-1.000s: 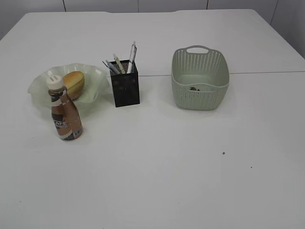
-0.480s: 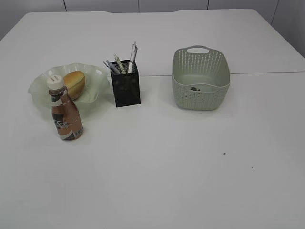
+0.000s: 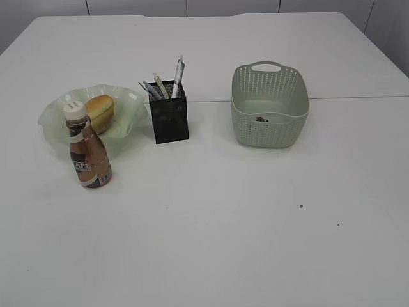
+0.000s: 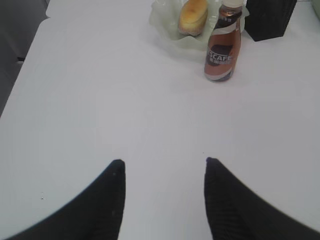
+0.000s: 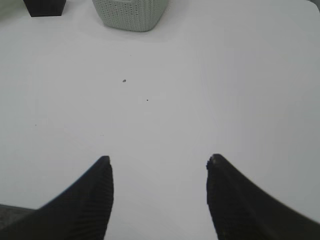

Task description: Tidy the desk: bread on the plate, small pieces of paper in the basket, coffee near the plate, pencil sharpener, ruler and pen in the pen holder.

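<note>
Nothing on the desk has really moved since the earlier pictures; the whole view has only slid a tiny bit to the right.

From the outside view, the bread lies in the plate. The coffee stands upright just in front of the plate, on its near side. The pen holder stands between the plate and the basket, with pens and other thin things poking up out of it. Some small dark bits lie in the bottom of the basket. No arm shows in this view. The job looks almost done or done.

From the left wrist view, the left gripper has its two black fingers apart with nothing between them. The coffee stands far ahead and a bit to the right, upright, with the bread behind it. The left arm is the nearer one to them.

From the right wrist view, the right gripper is also spread apart and holds nothing. The basket sits far ahead and a bit to the left. A tiny dark speck lies on the desk between the gripper and the basket. If that is a scrap, the right arm is nearer to it.
</note>
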You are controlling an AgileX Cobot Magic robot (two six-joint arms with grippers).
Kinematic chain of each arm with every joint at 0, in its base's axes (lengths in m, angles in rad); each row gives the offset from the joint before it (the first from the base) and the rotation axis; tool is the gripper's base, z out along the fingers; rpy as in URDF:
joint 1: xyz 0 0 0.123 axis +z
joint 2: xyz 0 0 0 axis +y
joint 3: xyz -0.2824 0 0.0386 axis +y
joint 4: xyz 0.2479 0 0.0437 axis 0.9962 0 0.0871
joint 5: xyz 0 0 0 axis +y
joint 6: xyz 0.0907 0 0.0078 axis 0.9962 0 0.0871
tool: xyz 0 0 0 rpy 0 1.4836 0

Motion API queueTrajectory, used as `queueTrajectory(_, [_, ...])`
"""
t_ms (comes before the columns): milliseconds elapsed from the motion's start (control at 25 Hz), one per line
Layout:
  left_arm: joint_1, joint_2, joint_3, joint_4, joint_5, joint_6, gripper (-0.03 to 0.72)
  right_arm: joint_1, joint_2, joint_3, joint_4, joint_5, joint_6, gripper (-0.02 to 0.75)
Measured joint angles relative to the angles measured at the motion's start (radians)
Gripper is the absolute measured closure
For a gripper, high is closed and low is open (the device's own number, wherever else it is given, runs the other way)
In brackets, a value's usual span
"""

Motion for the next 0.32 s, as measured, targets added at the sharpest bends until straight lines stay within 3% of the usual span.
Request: queueTrajectory(320, [0.002,0.0,0.0,-0.001,0.0,-0.002,0.331,0.0,0.0,0.0,0.0,0.0,0.0,0.301])
